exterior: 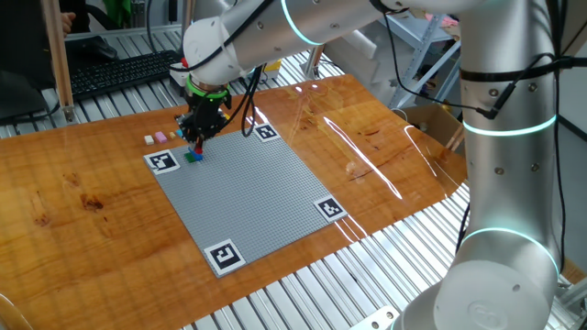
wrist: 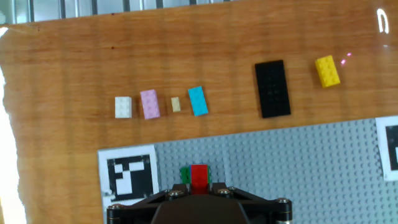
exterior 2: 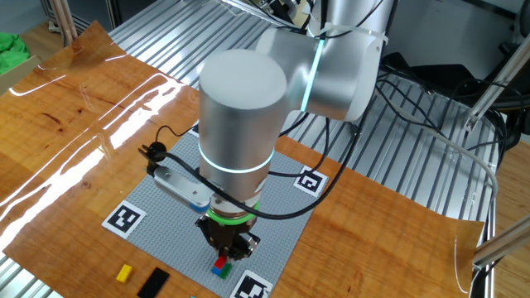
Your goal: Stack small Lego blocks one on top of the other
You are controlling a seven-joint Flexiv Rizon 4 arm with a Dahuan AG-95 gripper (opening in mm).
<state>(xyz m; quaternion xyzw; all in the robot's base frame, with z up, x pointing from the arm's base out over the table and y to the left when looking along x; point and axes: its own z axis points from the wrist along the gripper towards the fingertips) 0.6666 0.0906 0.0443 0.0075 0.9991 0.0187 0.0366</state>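
Currently: gripper (wrist: 199, 186) clamped on red brick (wrist: 199, 176) over blue and green bricks (wrist: 186, 175) on baseplate (wrist: 298, 168); risk: misaligned studs, brick tilts off.

Glossy orange-brown wooden tabletop (exterior: 92, 183) on a ribbed silver metal bench (exterior: 303, 289), glare streaks on the right. Black keyboard (exterior: 119, 71) at far left; green cloth (exterior 2: 12, 45) on the far side.

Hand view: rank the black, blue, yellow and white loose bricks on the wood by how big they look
1. black brick
2. yellow brick
3. blue brick and white brick: they look about alike, so no ranking between them.
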